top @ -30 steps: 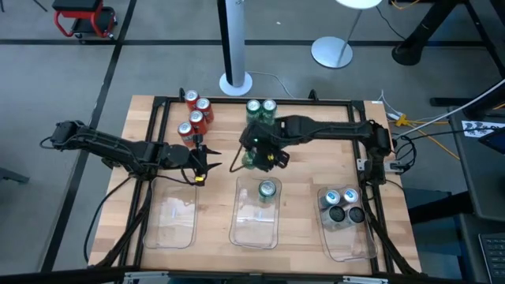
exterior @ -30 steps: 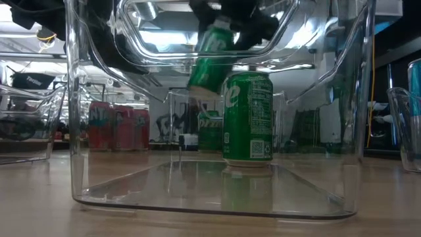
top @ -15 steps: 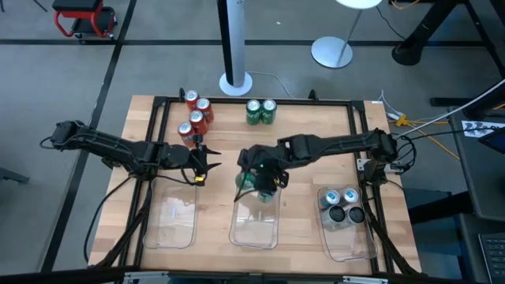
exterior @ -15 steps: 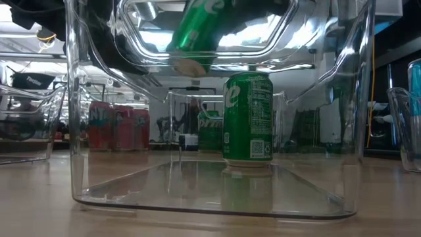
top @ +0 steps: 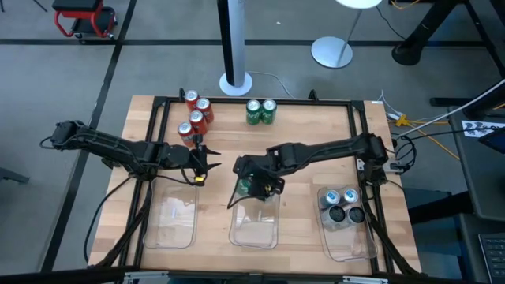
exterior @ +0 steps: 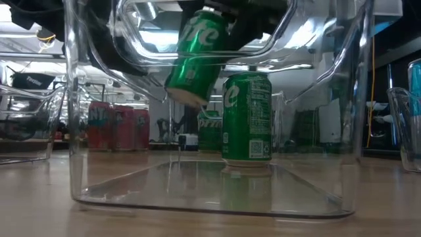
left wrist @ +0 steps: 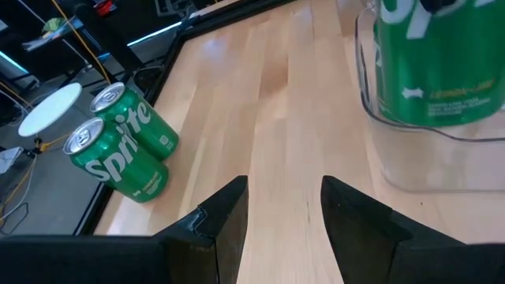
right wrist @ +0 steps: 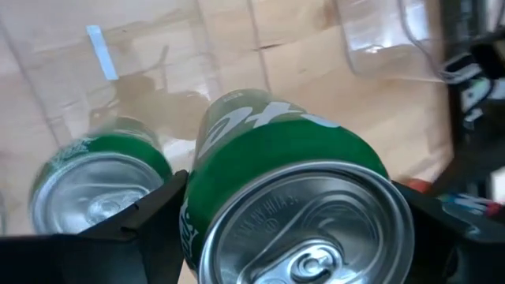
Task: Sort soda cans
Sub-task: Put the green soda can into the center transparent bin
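Observation:
My right gripper (top: 254,183) is shut on a green soda can (exterior: 194,56), which hangs tilted over the far end of the middle clear tray (top: 256,225). Another green can (exterior: 248,118) stands on its base in that tray. Two more green cans (top: 260,110) stand at the table's far edge, and the red cans (top: 196,116) stand to their left. Silver-blue and dark cans (top: 342,205) fill the right tray. My left gripper (top: 201,164) waits open above the bare wood, near the far end of the left tray (top: 170,225). My right gripper pinches the green can's side wall near its silver top (right wrist: 304,225), one finger (right wrist: 150,225) on each side. The fingers come from above, slanting, and lie across the can. The can is lifted clear and tilted, its bottom end (exterior: 186,97) lowest, between the tray's walls.
The left tray holds nothing. A black frame (top: 158,102) runs round the table's edges. Bare wood lies between the trays and the far cans. A white lamp base (top: 235,81) stands beyond the far edge.
My right gripper has carried the green can from the table's middle toward the near edge, over the middle tray's far end. It has then come down, so the tilted can hangs lower between the tray's walls beside the standing can.

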Controlling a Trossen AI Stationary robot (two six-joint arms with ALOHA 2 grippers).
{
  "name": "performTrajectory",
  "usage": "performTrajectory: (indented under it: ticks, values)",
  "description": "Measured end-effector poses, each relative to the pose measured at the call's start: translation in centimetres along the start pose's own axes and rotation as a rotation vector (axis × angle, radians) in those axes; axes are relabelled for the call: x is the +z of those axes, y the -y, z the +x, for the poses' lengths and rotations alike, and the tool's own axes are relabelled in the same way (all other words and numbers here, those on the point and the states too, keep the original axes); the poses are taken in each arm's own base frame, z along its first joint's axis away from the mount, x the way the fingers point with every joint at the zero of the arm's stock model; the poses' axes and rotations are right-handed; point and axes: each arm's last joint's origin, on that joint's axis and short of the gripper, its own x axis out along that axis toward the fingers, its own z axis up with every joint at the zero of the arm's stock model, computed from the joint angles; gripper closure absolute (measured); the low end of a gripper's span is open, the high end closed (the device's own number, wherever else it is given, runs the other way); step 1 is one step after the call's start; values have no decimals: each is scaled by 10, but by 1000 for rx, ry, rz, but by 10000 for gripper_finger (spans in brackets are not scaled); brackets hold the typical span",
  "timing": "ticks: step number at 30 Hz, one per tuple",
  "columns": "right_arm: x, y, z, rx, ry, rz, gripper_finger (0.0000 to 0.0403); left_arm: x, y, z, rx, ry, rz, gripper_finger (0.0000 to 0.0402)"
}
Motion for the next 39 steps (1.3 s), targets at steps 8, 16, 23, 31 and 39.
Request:
performTrajectory:
  ticks: [8, 16, 23, 31, 39]
  values:
    - [-1, -2, 16, 39, -8, 7, 84, 1, 0, 0, 1, 6, -2, 249]
    - [-1, -2, 25, 53, -15, 27, 84, 1, 0, 0, -7, 9, 0, 249]
    - [-1, -2, 26, 52, -15, 27, 78, 1, 0, 0, -9, 9, 0, 249]
    - [-1, -2, 26, 45, -31, 26, 63, 1, 0, 0, -10, 8, 0, 249]
    - [-1, -2, 26, 44, -31, 27, 66, 1, 0, 0, -9, 8, 0, 249]
